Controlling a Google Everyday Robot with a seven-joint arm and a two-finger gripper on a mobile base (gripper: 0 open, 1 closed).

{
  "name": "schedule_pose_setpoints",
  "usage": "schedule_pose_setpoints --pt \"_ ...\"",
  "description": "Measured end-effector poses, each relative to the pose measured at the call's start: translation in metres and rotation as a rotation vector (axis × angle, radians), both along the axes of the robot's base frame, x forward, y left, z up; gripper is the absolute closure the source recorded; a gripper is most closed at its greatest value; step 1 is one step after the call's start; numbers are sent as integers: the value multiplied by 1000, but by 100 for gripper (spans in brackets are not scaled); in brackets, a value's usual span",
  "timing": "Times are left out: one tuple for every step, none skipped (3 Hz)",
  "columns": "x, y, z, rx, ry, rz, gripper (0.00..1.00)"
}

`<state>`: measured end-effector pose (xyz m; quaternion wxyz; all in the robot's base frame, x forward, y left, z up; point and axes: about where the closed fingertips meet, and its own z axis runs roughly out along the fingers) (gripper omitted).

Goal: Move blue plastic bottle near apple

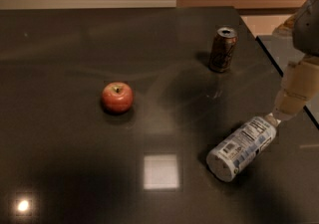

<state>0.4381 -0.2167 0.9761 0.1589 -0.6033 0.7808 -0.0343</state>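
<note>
**A:** Where is the gripper (285, 108) at this moment?

**B:** It is at the right side of the view, above the right edge of the table (75, 49). It comes down from the top right corner, and its tip is well above the table. It is spread wide open and does not pinch the cap.

**A:** And how does the bottle lie?

**B:** It lies on its side, in the right front part of the table. The base points to the front left and the cap end points to the back right, toward the gripper. The label with the barcode faces up. The cap end is near the right edge of the table, which runs on a slant from the far corner toward the front.

**A:** And the apple (117, 97)?

**B:** It sits with the stem up, left of the middle, well apart from the bottle and far from every edge.

**A:** What is between them?

**B:** Only bare dark table top, with one bright square reflection (161, 171) on it. A brown can (222, 49) stands upright near the far right corner, behind the bottle and apart from it, not between bottle and apple. The whole left part of the table is also open surface.
</note>
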Motion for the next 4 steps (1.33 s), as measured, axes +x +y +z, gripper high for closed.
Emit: schedule_pose_setpoints --pt "0 0 0 0 0 0 0" --pt "-1 9 -5 -49 -9 66 0" --pt "-6 21 -20 -87 21 190 0" --pt "-15 27 -38 -105 67 307 0"
